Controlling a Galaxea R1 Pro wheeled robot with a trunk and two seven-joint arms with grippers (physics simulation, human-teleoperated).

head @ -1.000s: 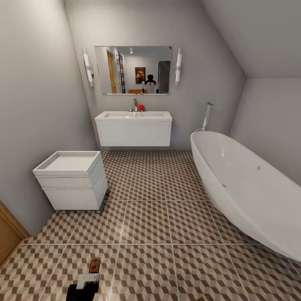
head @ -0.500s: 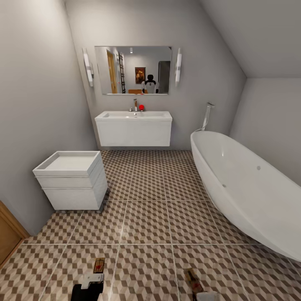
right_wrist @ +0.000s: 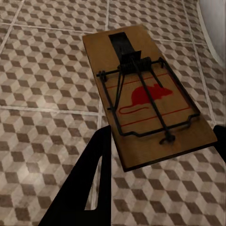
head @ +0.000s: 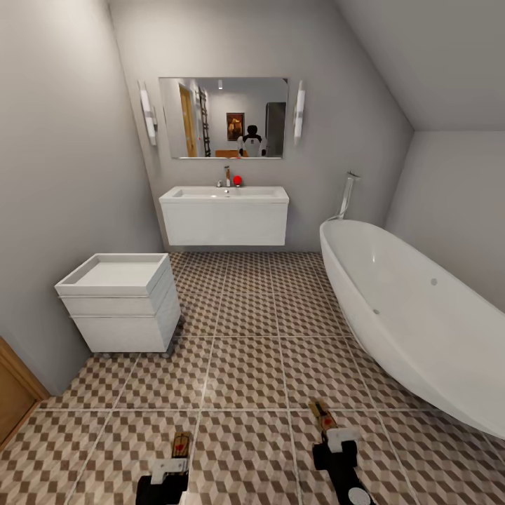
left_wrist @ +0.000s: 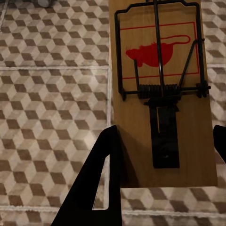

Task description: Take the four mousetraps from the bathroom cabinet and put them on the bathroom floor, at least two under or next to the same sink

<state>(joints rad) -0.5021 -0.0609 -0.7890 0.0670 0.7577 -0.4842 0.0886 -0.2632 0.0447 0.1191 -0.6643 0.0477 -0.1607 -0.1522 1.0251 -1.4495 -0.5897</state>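
Observation:
Two mousetraps are carried above the bathroom floor (head: 245,365). My left gripper (head: 172,468) is shut on one mousetrap (head: 181,444), a wooden board with a red mouse print and black wire, seen close in the left wrist view (left_wrist: 162,94). My right gripper (head: 335,438) is shut on the other mousetrap (head: 322,415), which shows tilted in the right wrist view (right_wrist: 146,110). The white sink (head: 224,210) hangs on the far wall under a mirror, with a chrome tap and a red ball (head: 237,180). A strip of the orange-brown door (head: 14,393) shows at the left edge.
A small white drawer unit (head: 120,301) stands against the left wall. A large white oval bathtub (head: 414,315) takes up the right side. Patterned tiles run between them up to the sink.
Both arms have moved: the left gripper with its mousetrap has moved a little to the right, and the right gripper with its mousetrap has come up into view.

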